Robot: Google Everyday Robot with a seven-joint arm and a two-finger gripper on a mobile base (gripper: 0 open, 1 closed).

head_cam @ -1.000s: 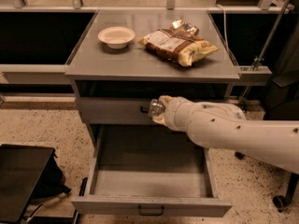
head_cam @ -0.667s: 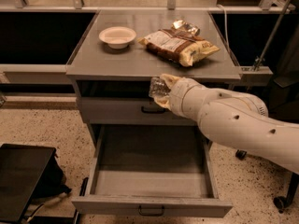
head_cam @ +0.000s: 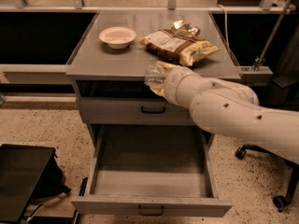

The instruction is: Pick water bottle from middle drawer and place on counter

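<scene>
Counter (head_cam: pixel 107 60) front edge is where my hand (head_cam: pixel 157 76) grips the water bottle (head_cam: pixel 150 75), above the open middle drawer (head_cam: pixel 149 183). I should rise over the lip, then set it down short of the chip bag (head_cam: pixel 178 45).

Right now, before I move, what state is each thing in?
water bottle: held in the pincer, not yet set down
pincer: shut on the water bottle, at the front edge of the counter
middle drawer: pulled open
upper drawer: closed
white bowl: upright on the counter
chip bag: lying on the counter
</scene>
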